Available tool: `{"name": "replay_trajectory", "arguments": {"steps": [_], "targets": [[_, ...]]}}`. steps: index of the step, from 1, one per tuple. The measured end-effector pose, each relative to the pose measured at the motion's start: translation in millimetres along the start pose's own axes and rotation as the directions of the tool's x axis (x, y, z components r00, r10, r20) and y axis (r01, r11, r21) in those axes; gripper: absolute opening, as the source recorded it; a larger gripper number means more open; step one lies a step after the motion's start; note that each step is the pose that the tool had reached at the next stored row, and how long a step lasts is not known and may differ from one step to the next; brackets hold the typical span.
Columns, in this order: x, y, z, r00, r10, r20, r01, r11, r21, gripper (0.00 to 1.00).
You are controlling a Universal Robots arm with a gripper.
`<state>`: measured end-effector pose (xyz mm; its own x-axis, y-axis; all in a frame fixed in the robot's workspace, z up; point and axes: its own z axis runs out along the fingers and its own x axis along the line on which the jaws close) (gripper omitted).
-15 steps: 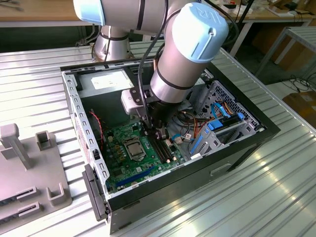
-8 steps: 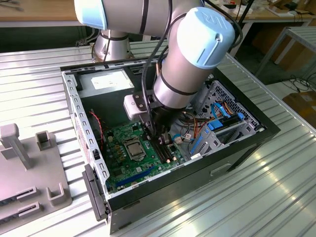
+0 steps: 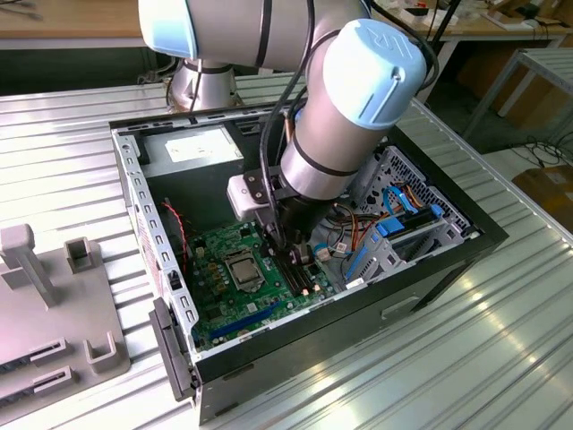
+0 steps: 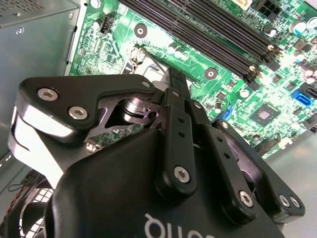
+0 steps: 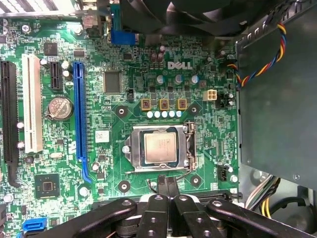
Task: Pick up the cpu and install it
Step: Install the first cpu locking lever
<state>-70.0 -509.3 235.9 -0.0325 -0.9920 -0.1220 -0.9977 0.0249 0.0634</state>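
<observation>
The cpu (image 5: 159,148) is a small square chip with a dull silver-grey top. It lies flat inside the shiny metal socket frame (image 5: 130,148) on the green motherboard (image 5: 124,94). In the exterior view the cpu (image 3: 242,266) sits in the middle of the board inside the open computer case (image 3: 134,193). My gripper (image 5: 167,182) hovers just beside the socket, its two black fingers pressed together with nothing between them. It is apart from the chip. In the second wrist view the gripper (image 4: 176,82) points down at the board, fingers shut.
Black memory slots (image 4: 213,34) run beside the socket. A blue expansion slot (image 5: 79,114) and a white one (image 5: 32,101) lie farther off. The grey power supply box (image 5: 277,99) with coloured wires (image 5: 257,69) borders the board. A fan (image 5: 168,15) stands near. A grey fixture (image 3: 54,305) rests outside the case.
</observation>
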Motion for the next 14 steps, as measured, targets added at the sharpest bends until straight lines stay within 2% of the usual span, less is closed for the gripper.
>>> {"name": "replay_trajectory", "arguments": {"steps": [3, 7, 9, 10, 11, 12, 14], "targets": [[0.2, -0.4, 1.4, 1.0, -0.005, -0.0046, 0.005, 1.0, -0.0003, 0.11], [0.3, -0.5, 2.4, 0.9999, -0.012, -0.005, 0.012, 0.9999, 0.0014, 0.11], [0.3, -0.5, 2.9, 0.9998, -0.015, -0.0136, 0.016, 0.9999, 0.0018, 0.11], [1.8, -1.2, 14.8, 0.9971, -0.041, -0.0639, 0.041, 0.9992, -0.0011, 0.11], [2.9, -1.8, 22.7, 0.9959, -0.052, -0.0747, 0.051, 0.9987, -0.0026, 0.11], [4.7, -2.1, 25.6, 0.9941, -0.059, -0.0912, 0.058, 0.9983, -0.004, 0.11], [5.2, -2.3, 27.2, 0.9933, -0.061, -0.0982, 0.061, 0.9982, -0.0045, 0.11]]}}
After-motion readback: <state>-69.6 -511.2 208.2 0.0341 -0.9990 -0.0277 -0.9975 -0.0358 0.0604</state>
